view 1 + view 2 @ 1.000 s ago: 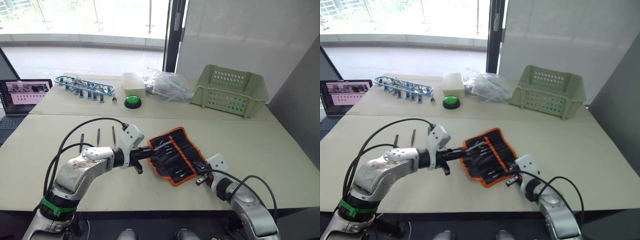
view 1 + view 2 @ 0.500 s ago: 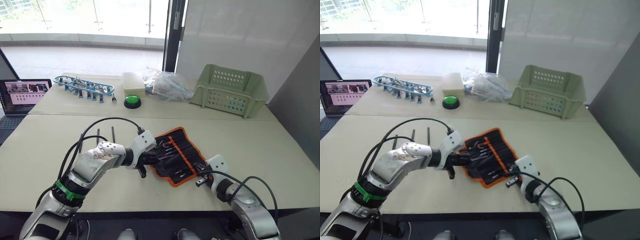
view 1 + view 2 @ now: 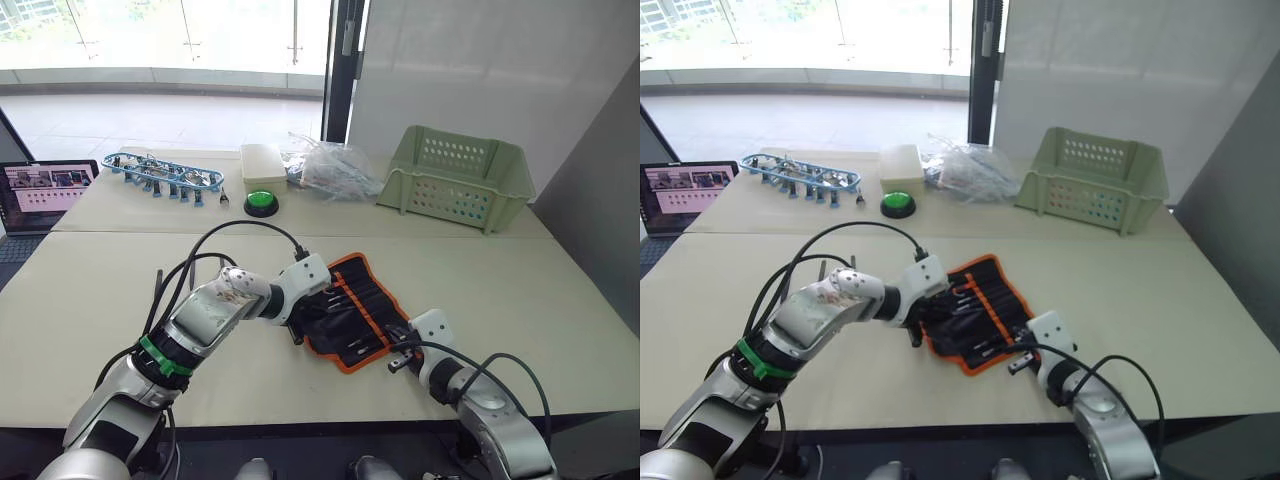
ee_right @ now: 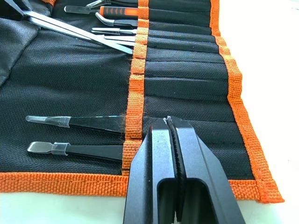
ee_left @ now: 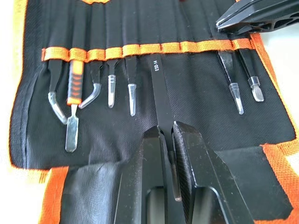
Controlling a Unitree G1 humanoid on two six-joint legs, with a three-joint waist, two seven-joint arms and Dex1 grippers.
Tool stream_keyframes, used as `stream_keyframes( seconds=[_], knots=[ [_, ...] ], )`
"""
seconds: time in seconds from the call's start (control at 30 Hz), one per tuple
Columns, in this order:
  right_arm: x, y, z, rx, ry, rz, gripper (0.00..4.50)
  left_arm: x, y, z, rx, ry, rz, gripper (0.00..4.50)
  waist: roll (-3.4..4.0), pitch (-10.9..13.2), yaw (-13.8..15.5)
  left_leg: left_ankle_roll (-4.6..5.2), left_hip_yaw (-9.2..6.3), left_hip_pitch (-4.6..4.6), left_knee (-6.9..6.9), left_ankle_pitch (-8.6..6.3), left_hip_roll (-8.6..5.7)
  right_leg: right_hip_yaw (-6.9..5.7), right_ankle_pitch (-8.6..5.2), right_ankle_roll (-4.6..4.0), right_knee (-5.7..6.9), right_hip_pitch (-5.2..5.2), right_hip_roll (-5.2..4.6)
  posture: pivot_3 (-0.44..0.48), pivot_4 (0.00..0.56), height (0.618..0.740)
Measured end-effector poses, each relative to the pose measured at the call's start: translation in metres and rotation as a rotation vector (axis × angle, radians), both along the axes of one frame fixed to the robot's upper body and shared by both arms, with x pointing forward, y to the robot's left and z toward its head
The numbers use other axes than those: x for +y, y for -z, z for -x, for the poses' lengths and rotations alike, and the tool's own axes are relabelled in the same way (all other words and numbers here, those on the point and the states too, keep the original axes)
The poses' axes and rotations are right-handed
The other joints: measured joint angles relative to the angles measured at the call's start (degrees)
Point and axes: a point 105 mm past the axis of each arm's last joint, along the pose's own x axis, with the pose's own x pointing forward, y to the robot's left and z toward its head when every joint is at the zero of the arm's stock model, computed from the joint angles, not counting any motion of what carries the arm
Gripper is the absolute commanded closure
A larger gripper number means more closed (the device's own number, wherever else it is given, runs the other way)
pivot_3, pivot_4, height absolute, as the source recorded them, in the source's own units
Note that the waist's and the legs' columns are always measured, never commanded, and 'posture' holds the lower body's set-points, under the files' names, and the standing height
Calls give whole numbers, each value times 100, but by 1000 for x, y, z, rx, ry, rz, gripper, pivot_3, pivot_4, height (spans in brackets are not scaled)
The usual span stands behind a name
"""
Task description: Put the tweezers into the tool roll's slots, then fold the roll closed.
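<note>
1. The left gripper (image 5: 167, 140) is clamping a slim black pointed metal tweezer (image 5: 160, 95), entering the orange band's slot at 12 o'clock.
2. The right gripper (image 4: 171, 128), fingers closed, is pressing down the flat black orange-edged fabric tool roll (image 3: 352, 310).
3. Risk: the tip is possibly snagging the band, bunching fabric.

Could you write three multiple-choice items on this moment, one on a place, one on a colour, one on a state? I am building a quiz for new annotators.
1. Where does the tool roll lie?
A. on the near table
B. in the green basket
C. on the laptop

2. What colour is the tool roll's edging?
A. blue
B. orange
C. white

3. What is the left end effector doing?
A. hanging open
B. gripping a cable
C. gripping a black tweezer

Answers:
1 A: the roll is spread flat on the near table, while the basket stands on the far one.
2 B: an orange band runs round its rim.
3 C: in the left wrist view the fingers pinch the tweezer, whose far end reaches the slot band.
</note>
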Motion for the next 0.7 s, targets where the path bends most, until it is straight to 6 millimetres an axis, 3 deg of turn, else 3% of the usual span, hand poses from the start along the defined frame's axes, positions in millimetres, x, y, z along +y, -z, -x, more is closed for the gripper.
stream_keyframes(
  seconds=[0.7],
  knots=[
    [3,1,2,-2,18,-10,4500,-13,16,-13,11,19,-70,4443,2,-2,-31,1,-4,2,0,1,0,7,0,1,7,3,8,0,150,721]
  ],
)
